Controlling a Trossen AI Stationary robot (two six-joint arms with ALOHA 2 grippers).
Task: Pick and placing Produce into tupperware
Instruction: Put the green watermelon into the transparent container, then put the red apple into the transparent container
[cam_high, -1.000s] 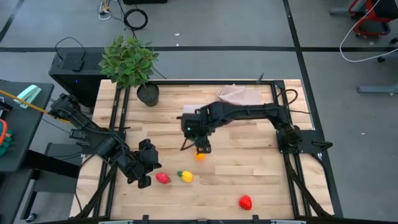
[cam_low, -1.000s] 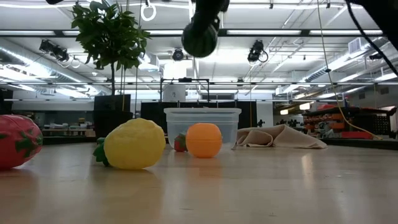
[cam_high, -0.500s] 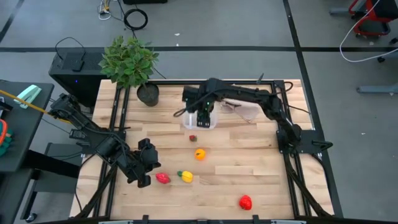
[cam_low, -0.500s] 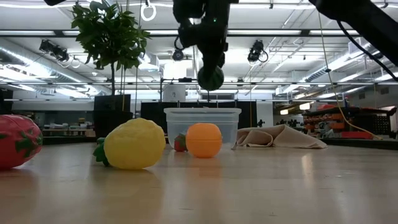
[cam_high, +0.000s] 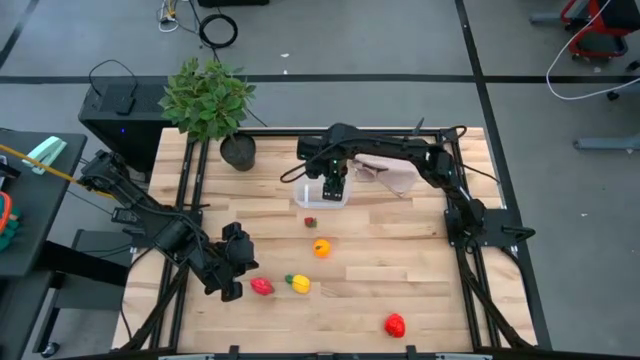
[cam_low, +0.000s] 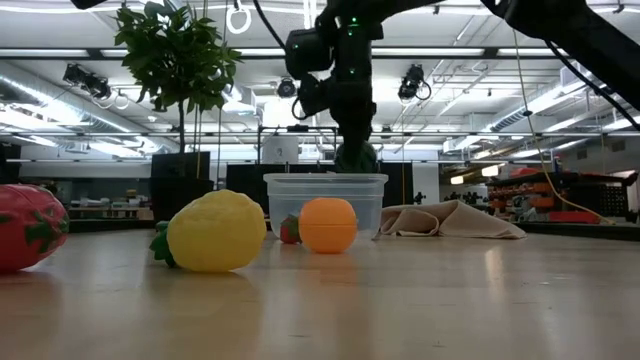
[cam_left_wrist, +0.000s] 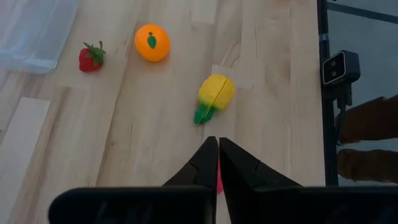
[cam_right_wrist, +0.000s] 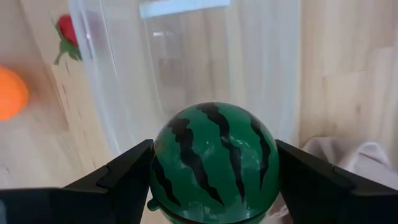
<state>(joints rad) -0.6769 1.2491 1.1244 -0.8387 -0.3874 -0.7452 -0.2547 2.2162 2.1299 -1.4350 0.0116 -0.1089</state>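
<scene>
My right gripper hangs over the clear tupperware, shut on a small green striped watermelon. In the low view the watermelon sits just above the tupperware's rim. On the table lie a strawberry, an orange, a yellow fruit, a red piece and another red piece. My left gripper is shut, raised at the near left, beside the first red piece. My right gripper pinches the watermelon between its two fingers, one finger on each side of its round body. The fingers point down from above. The watermelon is lifted clear and hangs over the tupperware's opening.
A beige cloth lies bunched just right of the tupperware at the far side. A potted plant stands at the far left corner. Bare wood stretches across the near right of the table around the red piece.
My right gripper has carried the watermelon from above the orange toward the table's far edge, to over the tupperware, and has come down close to its rim. The pieces on the table have stayed put.
</scene>
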